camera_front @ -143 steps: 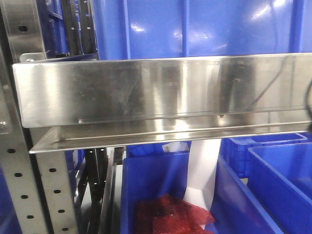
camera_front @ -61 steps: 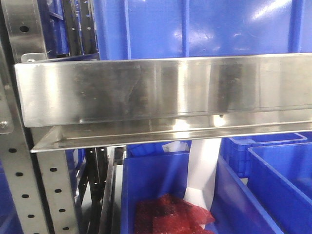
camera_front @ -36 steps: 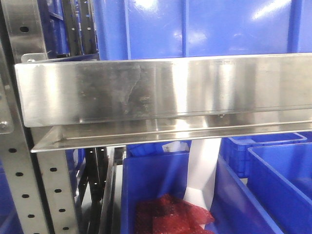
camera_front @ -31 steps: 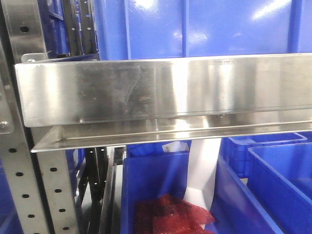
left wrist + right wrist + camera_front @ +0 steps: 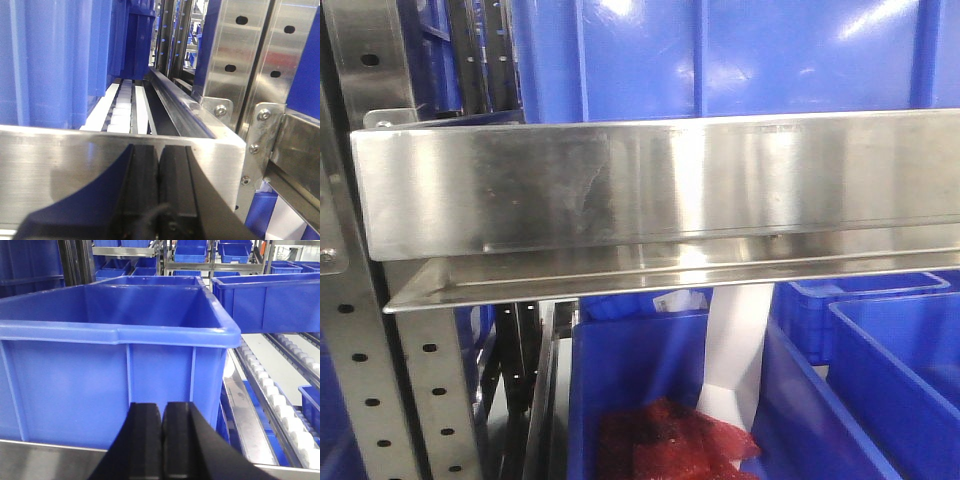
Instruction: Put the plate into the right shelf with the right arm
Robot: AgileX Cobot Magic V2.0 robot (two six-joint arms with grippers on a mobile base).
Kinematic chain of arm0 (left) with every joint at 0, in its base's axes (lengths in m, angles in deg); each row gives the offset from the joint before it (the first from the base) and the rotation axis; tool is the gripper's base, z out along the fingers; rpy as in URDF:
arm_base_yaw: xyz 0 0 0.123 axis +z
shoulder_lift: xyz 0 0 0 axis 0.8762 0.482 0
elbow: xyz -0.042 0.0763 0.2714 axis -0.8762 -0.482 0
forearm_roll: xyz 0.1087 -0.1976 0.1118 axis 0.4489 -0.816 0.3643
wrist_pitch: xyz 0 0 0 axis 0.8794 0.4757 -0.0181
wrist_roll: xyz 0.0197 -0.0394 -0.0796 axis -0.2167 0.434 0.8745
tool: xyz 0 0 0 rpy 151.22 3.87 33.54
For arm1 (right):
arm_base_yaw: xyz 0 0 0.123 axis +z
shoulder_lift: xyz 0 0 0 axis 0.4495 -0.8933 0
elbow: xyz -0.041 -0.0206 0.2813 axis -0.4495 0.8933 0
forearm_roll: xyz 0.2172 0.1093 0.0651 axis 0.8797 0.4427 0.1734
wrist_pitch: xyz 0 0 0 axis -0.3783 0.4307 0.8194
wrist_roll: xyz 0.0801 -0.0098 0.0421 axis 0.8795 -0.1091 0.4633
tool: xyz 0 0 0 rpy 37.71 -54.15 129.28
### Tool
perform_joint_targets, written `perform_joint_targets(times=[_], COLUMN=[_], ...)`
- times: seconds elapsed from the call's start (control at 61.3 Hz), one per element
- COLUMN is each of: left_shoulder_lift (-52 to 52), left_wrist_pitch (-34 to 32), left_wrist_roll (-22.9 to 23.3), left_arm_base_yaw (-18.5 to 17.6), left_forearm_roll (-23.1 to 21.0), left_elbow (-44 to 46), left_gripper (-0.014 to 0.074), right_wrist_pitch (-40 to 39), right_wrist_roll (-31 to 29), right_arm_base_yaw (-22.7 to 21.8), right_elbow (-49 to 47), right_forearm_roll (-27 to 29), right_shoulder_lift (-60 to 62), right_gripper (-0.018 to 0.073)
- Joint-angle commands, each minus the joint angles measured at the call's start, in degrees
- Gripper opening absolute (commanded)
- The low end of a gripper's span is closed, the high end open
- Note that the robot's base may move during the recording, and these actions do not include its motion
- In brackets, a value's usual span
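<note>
The plate is out of view in every frame. The right shelf shows as a shiny steel front lip with a large blue bin on it and grey perforated uprights. My left gripper is shut and empty, its black fingers pressed together in front of a steel lip. My right gripper is shut and empty, fingers touching, just before the front wall of a big blue bin and above a steel lip.
Below the lip stand more blue bins, one holding red mesh bags, and a white sheet. White roller tracks run beside the bin in the right wrist view. Perforated posts stand right of the left gripper.
The front view has barely shifted. A dark cable at the right edge of the lip 2.3 s ago is gone from view. Only reflections on the steel differ.
</note>
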Motion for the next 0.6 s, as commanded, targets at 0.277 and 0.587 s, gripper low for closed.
perform_joint_targets(times=[0.277, 0.587], left_shoulder_lift=[-0.6, -0.6], left_wrist_pitch=[-5.1, -5.1], left_wrist_roll=[0.3, 0.3], left_arm_base_yaw=[0.1, 0.1], left_forearm_roll=[0.0, 0.0], left_elbow=[-0.4, -0.4], left_gripper=[-0.0047, -0.0047], right_wrist_pitch=[-17.6, -25.1], right_wrist_roll=[-13.3, -13.8], right_arm_base_yaw=[-6.8, -11.6], right_elbow=[9.1, 26.0], right_forearm_roll=[11.6, 11.8], right_shoulder_lift=[3.8, 14.9], right_gripper=[0.0047, 0.0047])
